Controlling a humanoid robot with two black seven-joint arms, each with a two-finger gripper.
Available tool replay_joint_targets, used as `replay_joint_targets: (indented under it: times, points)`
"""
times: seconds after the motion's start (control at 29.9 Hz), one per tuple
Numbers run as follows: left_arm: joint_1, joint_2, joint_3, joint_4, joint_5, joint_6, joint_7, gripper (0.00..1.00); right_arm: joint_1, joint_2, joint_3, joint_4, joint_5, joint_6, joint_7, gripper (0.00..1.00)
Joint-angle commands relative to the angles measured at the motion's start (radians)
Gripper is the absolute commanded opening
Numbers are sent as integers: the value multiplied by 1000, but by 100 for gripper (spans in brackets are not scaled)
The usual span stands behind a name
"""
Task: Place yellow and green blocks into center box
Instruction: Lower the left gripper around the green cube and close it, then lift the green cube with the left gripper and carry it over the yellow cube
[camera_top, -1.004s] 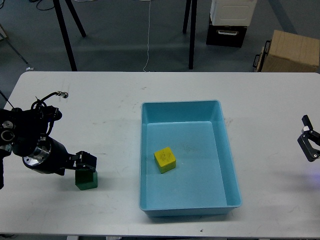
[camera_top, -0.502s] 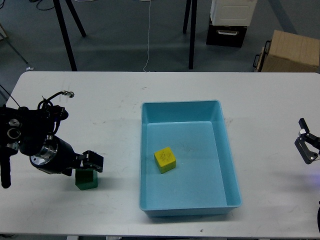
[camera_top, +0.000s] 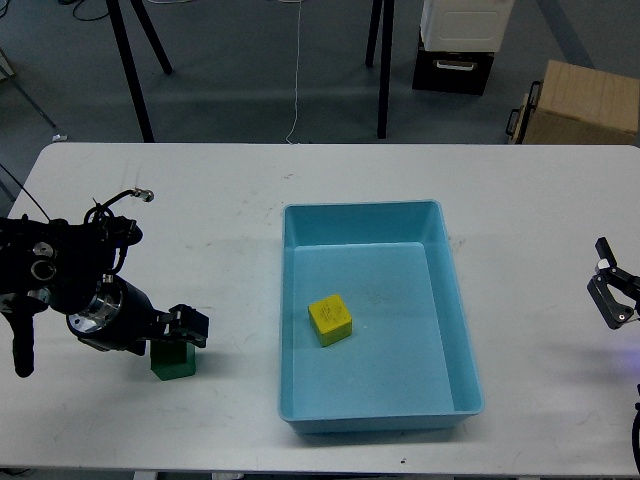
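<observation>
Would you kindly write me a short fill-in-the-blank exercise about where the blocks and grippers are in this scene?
1. The yellow block lies inside the ____ box.
2. The green block rests on the white ____, outside the box.
3. The gripper right above the green block is the ____ gripper.
4. The right gripper holds ____.

Missing words: blue; table; left; nothing

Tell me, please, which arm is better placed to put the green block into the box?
Left: its claw sits right at the green block, while the right claw is across the blue box.
</observation>
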Motion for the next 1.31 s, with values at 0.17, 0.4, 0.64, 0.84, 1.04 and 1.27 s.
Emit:
replay_joint_targets:
  times: [0.17, 0.4, 0.64, 0.84, 1.04, 1.27]
  points:
    - [14, -2, 0, 0, 1, 0, -3, 76, 0, 0, 2, -14, 0, 0, 1, 100]
    - [40, 9, -1, 0, 96, 0, -9, 33, -1, 0, 3, -15, 0, 0, 1, 100]
    - [39, 45, -49, -11, 165, 0, -5, 0, -3, 0, 11, -13, 0, 0, 0, 100]
    - [-122, 33, -106, -12, 132, 0, -6, 0, -1, 0, 23, -13, 0, 0, 1, 100]
    - [-407, -106, -94, -11, -64, 0, -5, 0, -1, 0, 25, -15, 0, 0, 1, 100]
    - [-523, -431, 9, 52, -109, 0, -6, 0, -1, 0, 41, -15, 0, 0, 1, 100]
